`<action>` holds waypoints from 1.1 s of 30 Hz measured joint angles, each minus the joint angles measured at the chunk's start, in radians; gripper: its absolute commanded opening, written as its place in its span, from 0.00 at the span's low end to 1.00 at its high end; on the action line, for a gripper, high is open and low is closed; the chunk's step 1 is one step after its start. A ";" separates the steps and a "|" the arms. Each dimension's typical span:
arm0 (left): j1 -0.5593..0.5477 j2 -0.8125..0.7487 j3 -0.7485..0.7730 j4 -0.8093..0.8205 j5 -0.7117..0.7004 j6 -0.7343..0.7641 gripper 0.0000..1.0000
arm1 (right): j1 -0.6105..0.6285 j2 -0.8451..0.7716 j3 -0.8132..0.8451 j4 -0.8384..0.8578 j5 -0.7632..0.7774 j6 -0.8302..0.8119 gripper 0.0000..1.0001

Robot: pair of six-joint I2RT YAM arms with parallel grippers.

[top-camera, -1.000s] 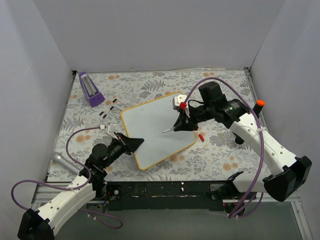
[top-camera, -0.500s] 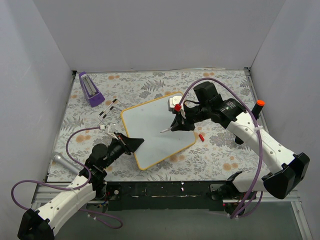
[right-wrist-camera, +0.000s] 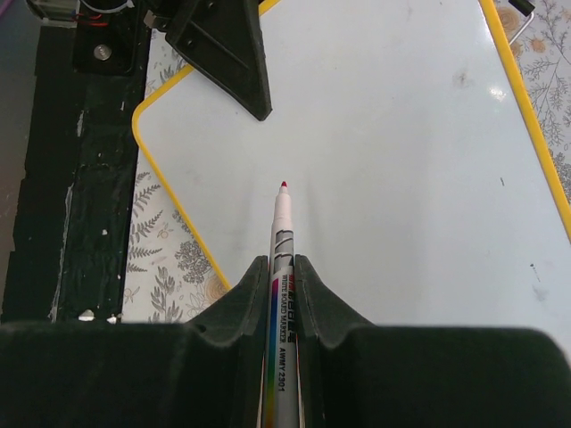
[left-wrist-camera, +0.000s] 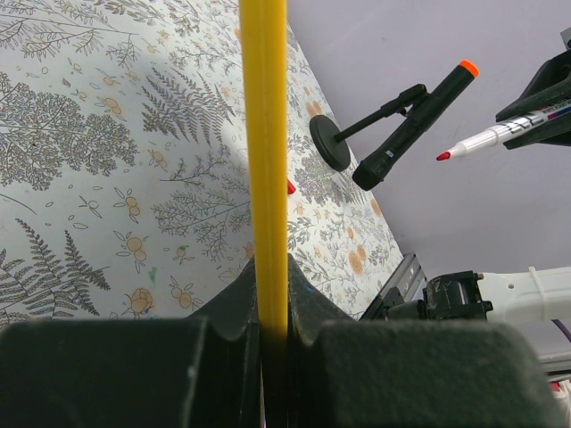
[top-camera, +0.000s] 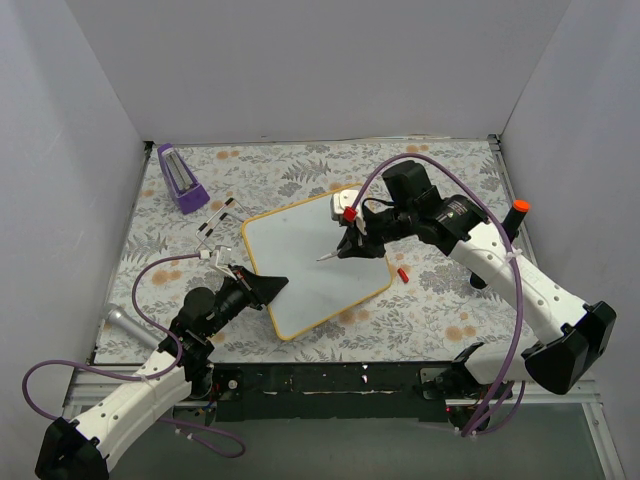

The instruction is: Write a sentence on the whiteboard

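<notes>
The whiteboard, white with a thin yellow frame, lies tilted at the middle of the floral table. Its surface is blank in every view; no red sentence shows. My left gripper is shut on the board's near-left yellow edge. My right gripper is shut on a white marker with a red tip. The marker points down-left, its tip well above the board's middle. The marker also shows in the left wrist view.
A purple block stands at the back left. A small red marker cap lies just right of the board. A black stand with an orange-tipped rod is at the right. A white wire stand with black sleeves lies left of the board.
My right gripper has moved left and a little away with the marker, further over the board. The left gripper and the board have not moved.
</notes>
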 measured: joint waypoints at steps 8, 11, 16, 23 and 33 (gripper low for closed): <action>0.000 0.000 0.000 0.000 0.001 0.000 0.00 | 0.006 0.010 0.006 0.015 0.018 0.005 0.01; 0.000 0.000 0.000 0.000 0.002 0.000 0.00 | 0.006 0.014 0.009 0.022 0.022 0.009 0.01; 0.000 -0.002 0.000 -0.003 0.006 0.001 0.00 | 0.010 0.014 0.013 0.029 0.025 0.014 0.01; 0.000 -0.016 0.000 -0.015 0.010 0.004 0.00 | 0.013 0.015 0.016 0.029 0.029 0.021 0.01; 0.000 -0.039 0.000 -0.033 0.013 0.009 0.00 | 0.013 0.019 0.024 0.046 0.042 0.024 0.01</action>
